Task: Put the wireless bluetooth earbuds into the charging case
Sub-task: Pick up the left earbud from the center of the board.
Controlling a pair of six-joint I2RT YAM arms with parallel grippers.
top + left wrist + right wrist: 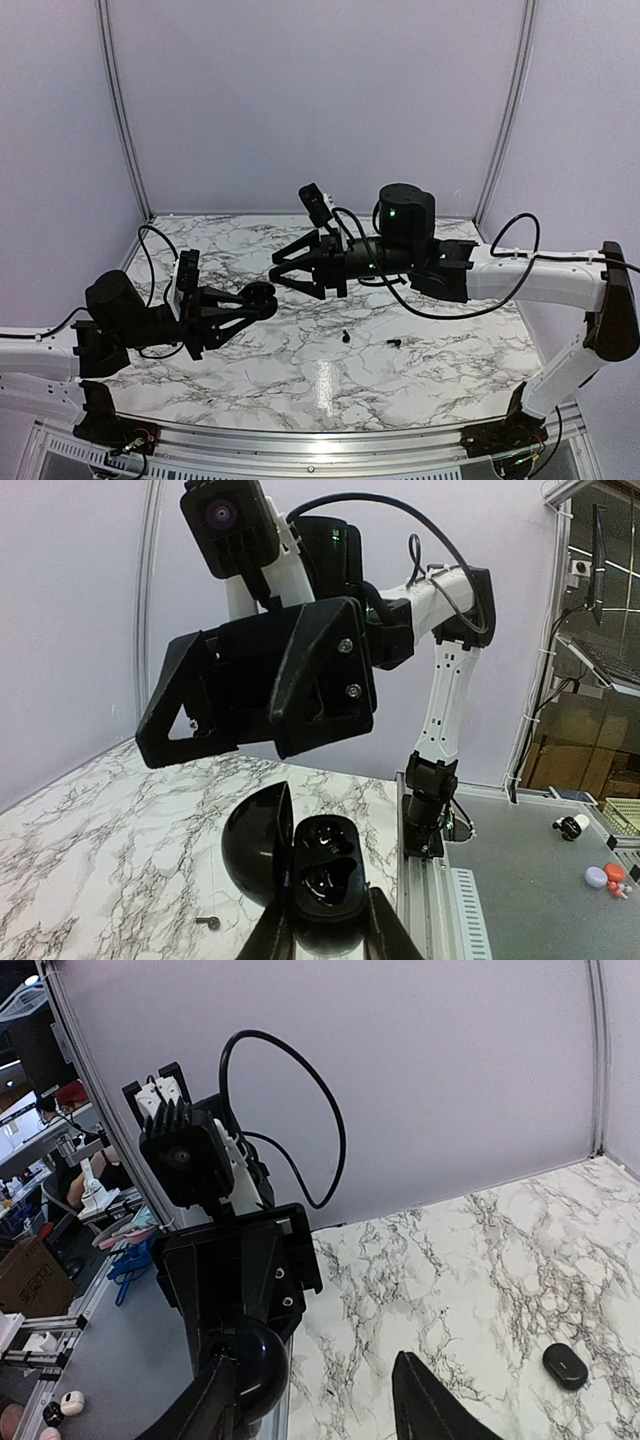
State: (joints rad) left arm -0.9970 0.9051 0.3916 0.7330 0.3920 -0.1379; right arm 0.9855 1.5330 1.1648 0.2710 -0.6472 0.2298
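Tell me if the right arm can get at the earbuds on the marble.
Probably yes: the right gripper is open, and the earbuds lie exposed on the marble near it, nothing between.

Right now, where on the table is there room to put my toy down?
The front strip of the table, between the two earbuds and the near edge, is bare. So is the back-left corner by the wall. The middle is crowded: the left hand holds the charging case right by the right hand.
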